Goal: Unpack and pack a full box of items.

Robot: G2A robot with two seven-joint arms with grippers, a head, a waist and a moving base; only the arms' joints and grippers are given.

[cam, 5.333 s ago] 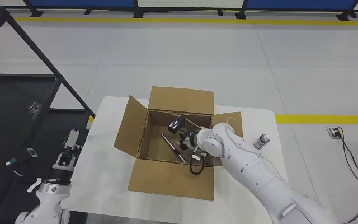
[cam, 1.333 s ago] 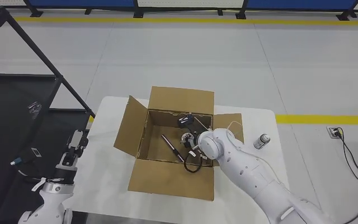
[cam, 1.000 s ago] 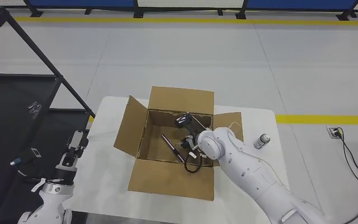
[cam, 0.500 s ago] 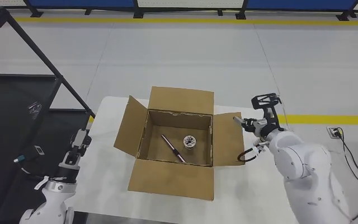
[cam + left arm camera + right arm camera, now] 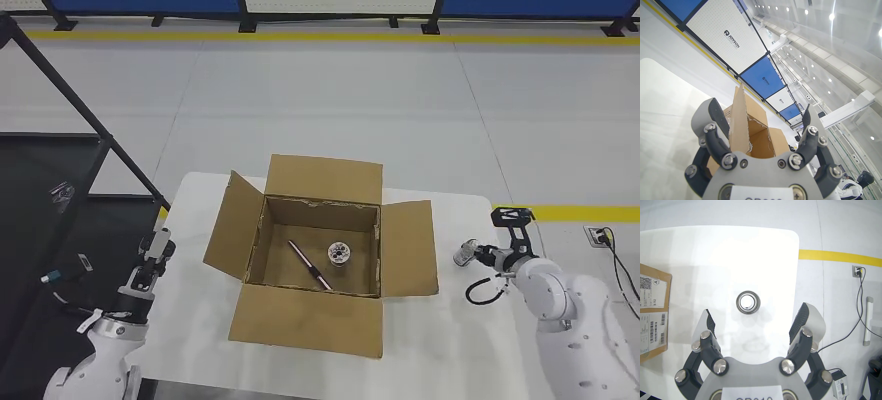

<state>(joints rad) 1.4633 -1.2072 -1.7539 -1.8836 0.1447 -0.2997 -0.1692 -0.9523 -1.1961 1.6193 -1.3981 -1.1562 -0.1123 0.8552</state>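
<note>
The left gripper (image 5: pixel 760 105) hangs at the near left of the table (image 5: pixel 200 290), fingers wide and empty. The right gripper (image 5: pixel 755 310) hangs over the can (image 5: pixel 747 302), right of the box (image 5: pixel 325 175), fingers wide and empty. A pen (image 5: pixel 305 262) and a round part (image 5: pixel 340 252) lie inside the box. Recommended: move onto the can and close the fingers round it, then lift it toward the box.

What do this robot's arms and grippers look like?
The left arm and right arm are rounded glossy white shells. The left gripper and right gripper match: pale grey fingers with black ribbed pads, black linkages, silver bolts, a grey plate bearing a white label. A black cable loops at the right wrist.
</note>
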